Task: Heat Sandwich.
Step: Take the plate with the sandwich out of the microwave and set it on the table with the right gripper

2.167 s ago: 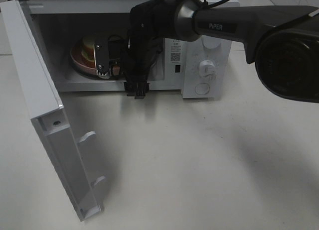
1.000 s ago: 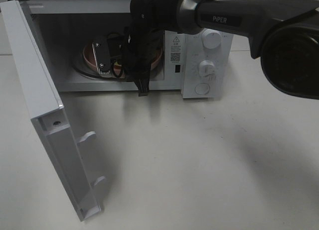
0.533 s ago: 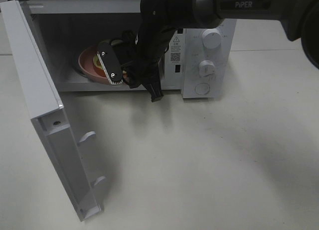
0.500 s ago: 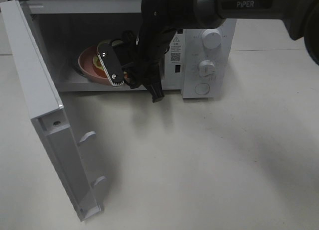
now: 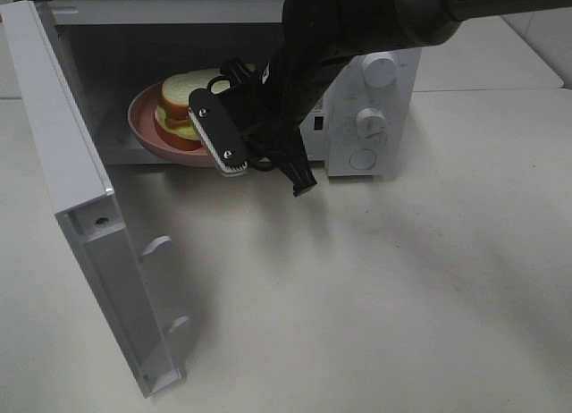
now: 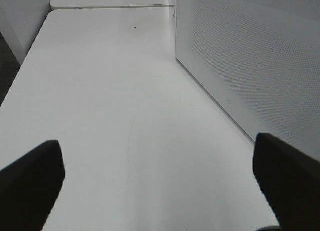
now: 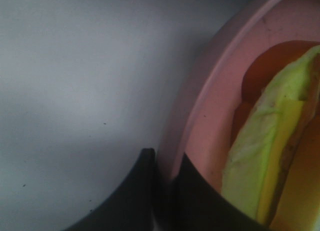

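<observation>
The sandwich [image 5: 183, 105], white bread with green and red layers, lies on a round pink plate [image 5: 147, 122] inside the open microwave [image 5: 375, 73]. My right gripper [image 5: 228, 163] is shut on the plate's near rim at the front of the opening. In the right wrist view its dark fingers [image 7: 140, 191] pinch the pink rim [image 7: 210, 116], with the sandwich's green and yellow layers [image 7: 260, 156] beside them. My left gripper [image 6: 160, 161] is open and empty above bare table. It is out of the exterior view.
The microwave door [image 5: 80, 207] stands wide open to the left, reaching toward the table's front. The control panel with knobs [image 5: 371, 122] is right of the opening. The left wrist view shows the microwave's perforated side wall [image 6: 250, 66] and white table [image 6: 110, 116].
My right arm has swung to the right and toward the front of the opening with the plate in its grip. The sandwich, mostly hidden behind the gripper before, now shows.
</observation>
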